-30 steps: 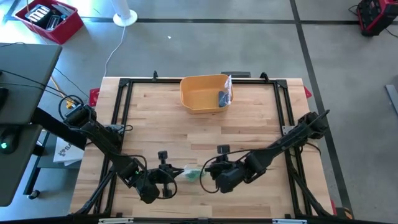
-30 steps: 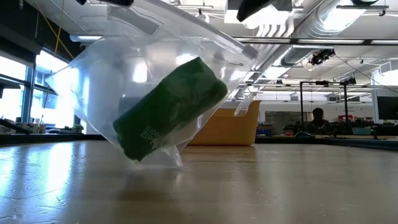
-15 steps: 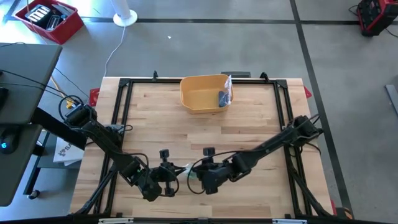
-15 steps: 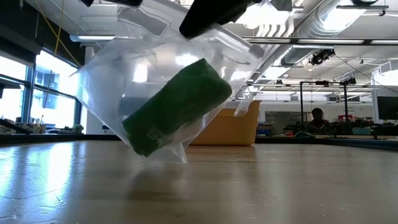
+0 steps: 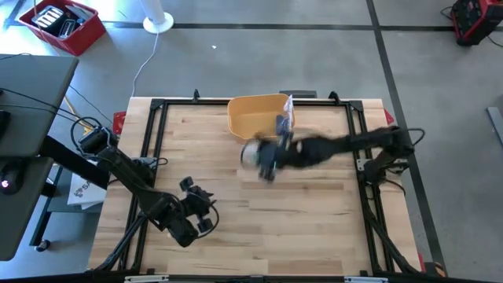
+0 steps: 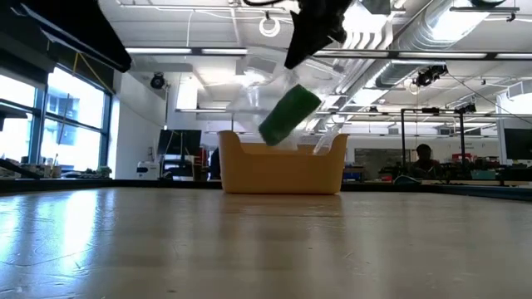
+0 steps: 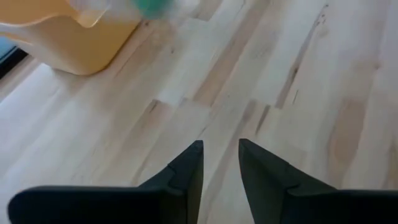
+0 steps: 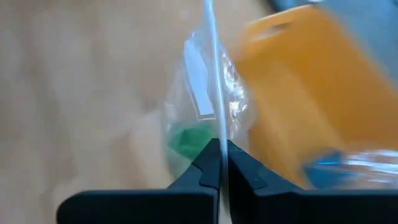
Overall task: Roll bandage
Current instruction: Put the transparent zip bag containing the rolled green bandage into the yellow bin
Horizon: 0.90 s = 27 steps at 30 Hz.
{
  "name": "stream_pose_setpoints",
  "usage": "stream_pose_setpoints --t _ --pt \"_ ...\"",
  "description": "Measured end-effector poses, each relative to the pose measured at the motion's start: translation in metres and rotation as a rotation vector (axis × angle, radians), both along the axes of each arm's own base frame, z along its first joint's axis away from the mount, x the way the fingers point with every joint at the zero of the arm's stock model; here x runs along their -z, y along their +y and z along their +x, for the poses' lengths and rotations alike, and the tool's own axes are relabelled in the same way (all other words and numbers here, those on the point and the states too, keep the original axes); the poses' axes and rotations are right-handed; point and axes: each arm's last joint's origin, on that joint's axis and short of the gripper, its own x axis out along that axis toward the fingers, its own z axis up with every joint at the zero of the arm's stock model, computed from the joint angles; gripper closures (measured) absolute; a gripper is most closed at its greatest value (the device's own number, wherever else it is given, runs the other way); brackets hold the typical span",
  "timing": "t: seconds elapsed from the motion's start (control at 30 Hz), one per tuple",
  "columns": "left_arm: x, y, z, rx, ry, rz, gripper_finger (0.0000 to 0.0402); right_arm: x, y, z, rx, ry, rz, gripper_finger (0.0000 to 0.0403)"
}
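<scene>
Gripping a clear bag (image 8: pixel 208 106) by its edge, the right hand (image 8: pixel 219 163) dangles a green bandage roll (image 6: pixel 288 115) beside the yellow bin (image 6: pixel 281 168). The low view shows the roll clear of the counter (image 5: pixel 259 212). Fingers parted, the left hand (image 7: pixel 219 163) holds nothing.

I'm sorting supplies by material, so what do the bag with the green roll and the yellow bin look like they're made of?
Clear plastic bag: thin glossy film, see-through and crinkled. Green roll inside it: matte, probably soft fabric bandage. Yellow bin: smooth, opaque, likely moulded plastic, with rounded corners. Light wooden table: jointed planks with visible grain.
</scene>
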Motion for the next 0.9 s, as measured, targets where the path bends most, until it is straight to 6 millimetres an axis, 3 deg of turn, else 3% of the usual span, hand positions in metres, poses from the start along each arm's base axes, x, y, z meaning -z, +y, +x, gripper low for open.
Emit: stream_pose_setpoints --t 0.17,0.27,0.4,0.53,0.67,0.9 --pt "0.007 -0.008 -0.001 -0.001 -0.012 0.007 0.0304 -0.022 -0.089 -0.015 0.227 -0.098 0.086 0.0402" --pt "0.01 -0.011 -0.002 0.001 -0.02 0.023 0.0307 -0.022 -0.133 -0.023 0.323 -0.154 0.193 0.0402" --pt "0.01 -0.012 -0.002 0.0 -0.034 0.036 0.0307 -0.008 -0.176 -0.025 0.451 -0.183 0.262 0.0402" --pt "0.01 -0.013 -0.003 -0.003 -0.047 0.048 0.0307 0.011 -0.202 -0.024 0.557 -0.202 0.392 0.0402" --pt "0.009 -0.013 -0.003 -0.004 -0.052 0.051 0.0307 0.031 -0.213 -0.022 0.656 -0.168 0.454 0.04" --pt "0.008 -0.016 0.0 -0.006 -0.088 0.014 0.0307 0.017 -0.223 -0.035 0.634 -0.219 0.518 0.0333"
